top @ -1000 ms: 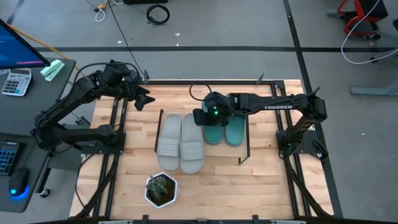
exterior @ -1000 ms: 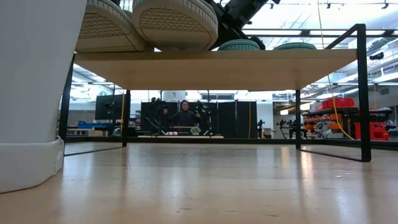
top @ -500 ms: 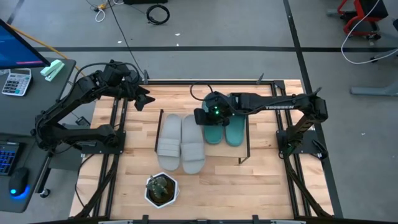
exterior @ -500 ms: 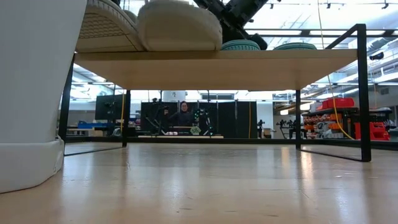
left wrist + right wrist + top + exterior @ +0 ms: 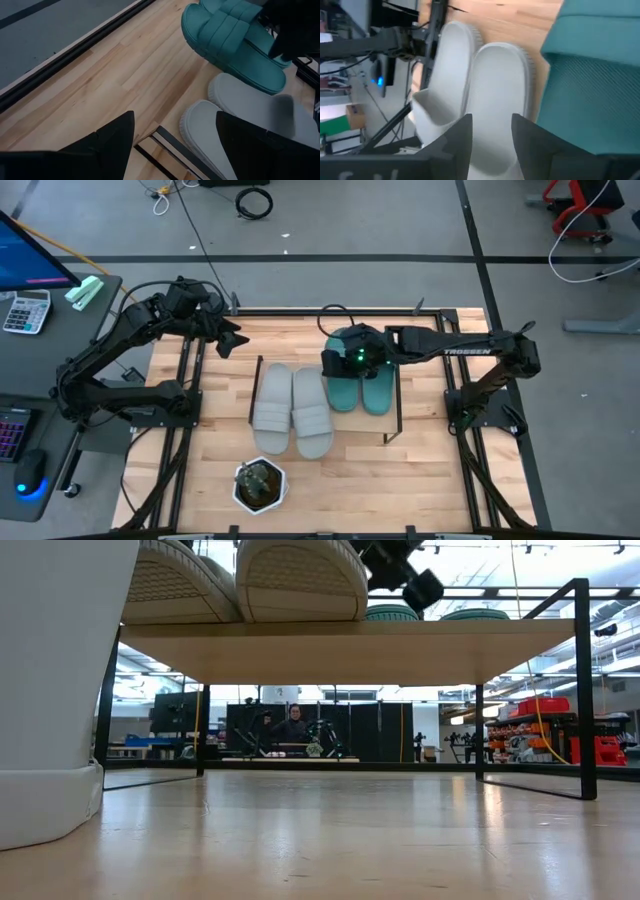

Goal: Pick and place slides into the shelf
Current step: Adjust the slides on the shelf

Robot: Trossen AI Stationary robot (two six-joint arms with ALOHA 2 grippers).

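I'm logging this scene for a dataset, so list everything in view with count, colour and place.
Grey slides: two, light grey, side by side on the shelf's left half.
Teal slides: two, teal-green, side by side on the shelf's right half.
Shelf: one, light wood with black legs, mid-table.
Plant: one, green in a white pot, near table edge.
Calculator: one, grey, desk at left.
Person: one, dark clothes, far background.
Left claw: open, idle at the far left.
Right claw: open, above the teal slides' far end.
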